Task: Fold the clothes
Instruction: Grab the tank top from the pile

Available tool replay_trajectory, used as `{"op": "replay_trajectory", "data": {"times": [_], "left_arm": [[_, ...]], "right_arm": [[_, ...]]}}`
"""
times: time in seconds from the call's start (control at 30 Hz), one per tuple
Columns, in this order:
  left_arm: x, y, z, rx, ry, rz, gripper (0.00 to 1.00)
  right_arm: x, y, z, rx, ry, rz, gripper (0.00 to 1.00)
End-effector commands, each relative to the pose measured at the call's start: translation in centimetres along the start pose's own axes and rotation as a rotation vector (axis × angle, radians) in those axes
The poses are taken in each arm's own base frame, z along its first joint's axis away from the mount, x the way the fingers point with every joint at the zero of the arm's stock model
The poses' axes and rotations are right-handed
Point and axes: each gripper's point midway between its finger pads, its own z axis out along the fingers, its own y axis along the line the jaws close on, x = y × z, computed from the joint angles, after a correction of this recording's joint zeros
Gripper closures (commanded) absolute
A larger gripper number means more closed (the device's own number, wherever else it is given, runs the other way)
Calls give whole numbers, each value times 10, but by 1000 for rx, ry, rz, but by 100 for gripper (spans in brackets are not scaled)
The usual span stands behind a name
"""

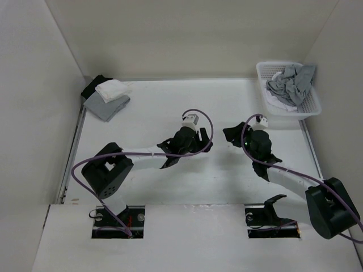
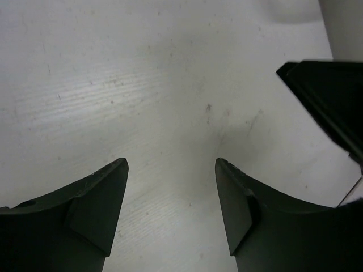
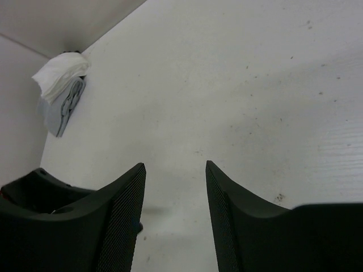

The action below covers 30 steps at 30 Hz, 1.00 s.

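Beyond the right gripper (image 3: 176, 165) and off to its right, well apart from it, sits one white basket (image 1: 311, 107). In it lies the one grey T-shirt (image 1: 292, 84), crumpled on top of some white fabric (image 1: 277, 101) (how many pieces, I cannot tell). One stack of cloths (image 1: 106, 96) lies far beyond the left gripper (image 2: 171, 164), off to its left, in the corner of the table (image 1: 170, 102). Two arms reach forward, each wrist bent down over the tabletop, the two grippers near each other but apart. Both have their jaws partly open with nothing between them.
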Motion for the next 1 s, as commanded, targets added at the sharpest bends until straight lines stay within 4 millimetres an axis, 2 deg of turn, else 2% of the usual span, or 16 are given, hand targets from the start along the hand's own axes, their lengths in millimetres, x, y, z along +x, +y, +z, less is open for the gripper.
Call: {"op": "replay_trajectory", "data": {"times": [0.0,0.13,0.17,0.2,0.27,0.3,0.33,0.4,0.43,0.47,0.53,0.6,0.7,0.77,0.83,0.97], "left_arm": [[7,-21,-18,92,40,55,38],[23,-24,-17,114,52,79,42],[25,-24,-17,130,49,82,47],[26,-24,-18,138,42,82,53],[26,-23,-24,156,15,86,79],[26,-25,-30,175,-2,90,92],[24,-27,-33,185,-14,92,95],[20,-28,-36,188,-36,96,95],[19,-26,-36,179,-46,98,94],[19,-22,-35,168,-52,99,90],[20,-16,-33,158,-50,91,79],[19,-15,-33,156,-51,85,73],[18,-13,-33,157,-62,82,66],[16,-11,-33,155,-69,79,63],[16,-6,-30,148,-68,71,63],[16,-5,-29,152,-64,55,62]], "right_arm": [[-23,2,5,29,-67,-2,49],[-47,11,15,56,-93,-12,61],[-58,11,18,71,-106,-9,69],[-69,12,22,86,-119,-7,77],[-98,4,29,144,-154,-21,94],[-128,-16,36,245,-193,-16,98],[-145,-28,40,296,-212,-15,99],[-184,-68,50,445,-260,-2,100],[-205,-98,57,543,-284,3,100],[-214,-115,63,595,-291,5,100],[-239,-158,74,714,-308,-5,93],[-258,-185,76,778,-333,-7,86],[-295,-239,74,895,-370,-14,63],[-309,-271,76,938,-359,-20,52],[-317,-292,80,954,-354,-14,47],[-328,-314,91,982,-346,-39,41]]}}
